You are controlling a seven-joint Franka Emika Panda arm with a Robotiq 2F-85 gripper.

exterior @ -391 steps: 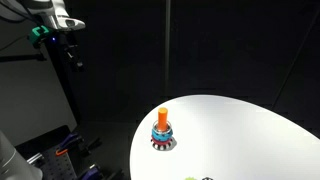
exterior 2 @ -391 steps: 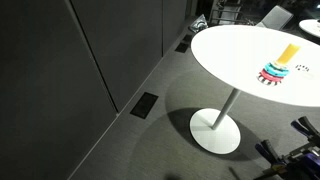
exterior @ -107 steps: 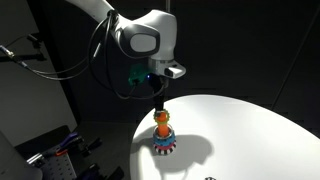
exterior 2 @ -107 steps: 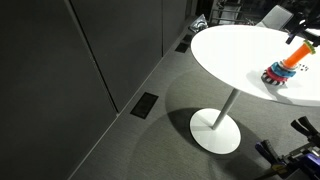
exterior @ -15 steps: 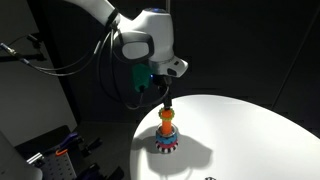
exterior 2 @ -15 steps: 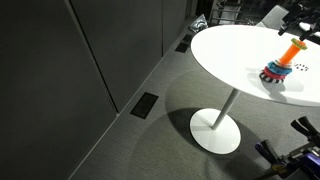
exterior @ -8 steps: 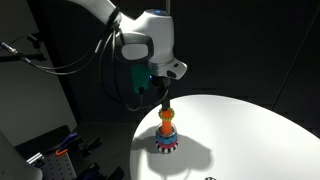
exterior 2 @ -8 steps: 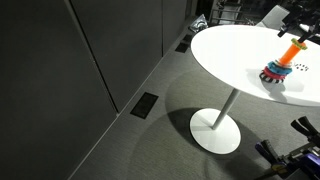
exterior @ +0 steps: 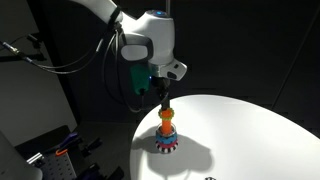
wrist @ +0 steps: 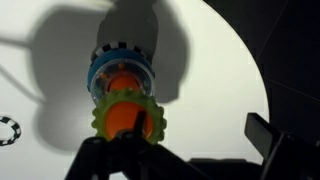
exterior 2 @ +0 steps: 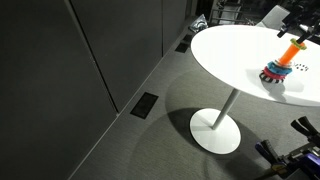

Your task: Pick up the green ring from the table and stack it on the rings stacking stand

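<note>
In the wrist view the green ring (wrist: 103, 121) sits around the top of the orange peg of the rings stacking stand (wrist: 122, 62), above a blue ring, all on the white table (wrist: 215, 85). My gripper (wrist: 180, 140) is open, its dark fingers wide apart; the left finger is next to the ring and the right finger is over bare table. In both exterior views the gripper (exterior: 163, 96) (exterior 2: 298, 36) hangs just above the stand (exterior: 165, 134) (exterior 2: 275, 72). The green ring can be made out there.
A small dark ring-shaped object (wrist: 10, 128) lies on the table beside the stand, also at the table's near edge in an exterior view (exterior: 208, 178). The round table (exterior 2: 230, 50) stands on a single pedestal foot. Dark walls surround it.
Little visible has changed over the last second. Twenty-six seconds ago the gripper was higher and away from the stand; it now stands just above the stand.
</note>
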